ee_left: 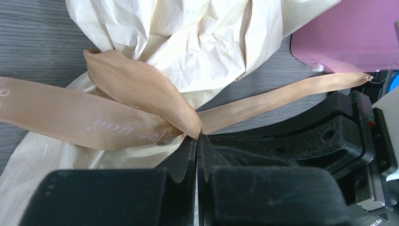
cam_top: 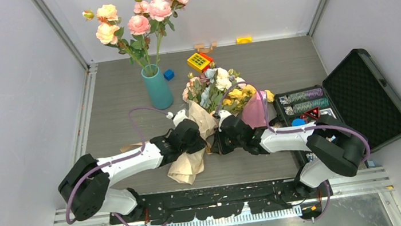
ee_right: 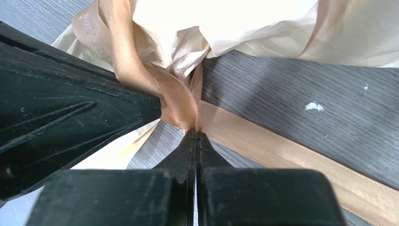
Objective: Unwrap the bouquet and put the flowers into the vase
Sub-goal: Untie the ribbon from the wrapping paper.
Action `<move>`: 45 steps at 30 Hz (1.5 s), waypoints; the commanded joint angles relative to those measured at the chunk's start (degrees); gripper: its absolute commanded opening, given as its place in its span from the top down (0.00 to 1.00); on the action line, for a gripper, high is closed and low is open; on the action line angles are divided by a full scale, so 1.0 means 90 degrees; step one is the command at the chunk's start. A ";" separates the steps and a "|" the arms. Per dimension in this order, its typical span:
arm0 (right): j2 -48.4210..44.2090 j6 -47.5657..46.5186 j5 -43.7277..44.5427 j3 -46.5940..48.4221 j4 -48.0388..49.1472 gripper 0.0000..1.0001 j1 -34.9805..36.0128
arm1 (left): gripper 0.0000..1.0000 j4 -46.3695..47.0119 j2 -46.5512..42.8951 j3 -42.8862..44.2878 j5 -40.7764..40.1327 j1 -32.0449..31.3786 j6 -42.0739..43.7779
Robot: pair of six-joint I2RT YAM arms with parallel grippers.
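Left fingers (ee_left: 196,146) pinch ribbon (ee_left: 70,117) at knot; right fingers (ee_right: 195,141) pinch it too, tips nearly touching; bouquet (cam_top: 202,118) lies on table (cam_top: 273,64) between them, flowers (cam_top: 220,84) pointing away; vase (cam_top: 158,89) nearer left fingers.

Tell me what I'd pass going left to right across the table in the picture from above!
teal vase → small blue cube → wrapped bouquet → pink box → open black case
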 commanded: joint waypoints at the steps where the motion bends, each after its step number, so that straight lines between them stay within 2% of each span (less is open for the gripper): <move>1: -0.0138 0.0030 0.0206 0.0109 0.0250 1.00 0.0032 | 1.00 -0.0012 -0.0277 0.0082 -0.0296 -0.0010 0.0043; 7: -0.0281 0.0031 0.0446 0.0048 0.0195 1.00 0.0031 | 1.00 -0.0480 -0.0706 0.0098 -0.0368 0.0170 0.0279; 14: -0.0321 0.0119 0.0839 -0.0059 0.0112 1.00 0.0031 | 1.00 -0.0864 -0.0975 0.0093 0.0116 0.0726 0.0640; 25: -0.0556 0.0346 0.1646 -0.0267 -0.0339 1.00 0.0031 | 1.00 -0.1569 -0.1529 0.0119 0.0976 0.2218 0.1660; 31: -0.0605 0.0519 0.1799 -0.0433 -0.0351 1.00 0.0031 | 1.00 -0.1668 -0.1441 0.0118 0.1654 0.3088 0.2142; 39: -0.0729 0.0629 0.1857 -0.0576 -0.0371 1.00 0.0031 | 1.00 -0.1502 -0.1059 0.0152 0.2078 0.3940 0.2506; 42: -0.0841 0.0648 0.1844 -0.0618 -0.0379 0.99 0.0036 | 1.00 -0.1454 -0.0915 0.0201 0.2242 0.4042 0.2555; 45: -0.0983 0.0702 0.1721 -0.0722 -0.0256 0.91 0.0026 | 0.88 -0.1487 -0.0897 0.0274 0.2365 0.4043 0.2647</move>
